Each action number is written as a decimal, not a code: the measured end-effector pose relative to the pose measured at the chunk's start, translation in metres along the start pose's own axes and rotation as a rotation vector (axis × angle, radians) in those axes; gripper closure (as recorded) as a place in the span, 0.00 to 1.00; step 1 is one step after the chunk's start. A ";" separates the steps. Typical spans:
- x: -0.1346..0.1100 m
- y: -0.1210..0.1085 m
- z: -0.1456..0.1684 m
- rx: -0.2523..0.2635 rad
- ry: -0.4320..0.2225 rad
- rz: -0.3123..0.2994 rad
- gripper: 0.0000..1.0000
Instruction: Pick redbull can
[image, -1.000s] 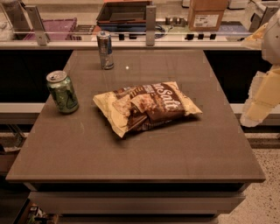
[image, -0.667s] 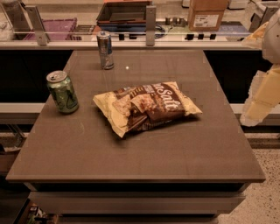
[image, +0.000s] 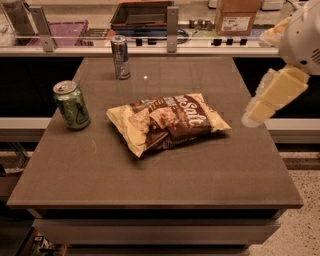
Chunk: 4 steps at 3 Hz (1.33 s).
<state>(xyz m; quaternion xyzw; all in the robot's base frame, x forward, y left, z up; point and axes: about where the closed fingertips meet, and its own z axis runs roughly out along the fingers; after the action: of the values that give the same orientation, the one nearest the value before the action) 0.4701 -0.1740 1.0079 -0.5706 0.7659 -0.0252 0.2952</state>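
The redbull can (image: 120, 57) is a tall, slim silver and blue can standing upright near the far left of the brown table (image: 150, 170). My gripper (image: 251, 118) hangs on the white arm at the table's right edge, above the surface, far to the right of the can and apart from it. It holds nothing that I can see.
A shorter green can (image: 72, 105) stands at the left edge. A brown and cream chip bag (image: 167, 121) lies in the middle, between the gripper and the redbull can. Behind the table runs a counter with a dark tray (image: 142, 14) and a cardboard box (image: 237, 15).
My gripper has moved left, from beside the table to over its right edge. The cans and the bag have not moved.
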 end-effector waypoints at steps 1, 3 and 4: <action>-0.024 -0.010 0.018 0.023 -0.105 0.073 0.00; -0.066 -0.044 0.057 0.097 -0.165 0.245 0.00; -0.077 -0.064 0.086 0.150 -0.149 0.338 0.00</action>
<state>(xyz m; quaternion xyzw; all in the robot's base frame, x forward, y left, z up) 0.5800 -0.1020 0.9935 -0.4106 0.8227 0.0102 0.3930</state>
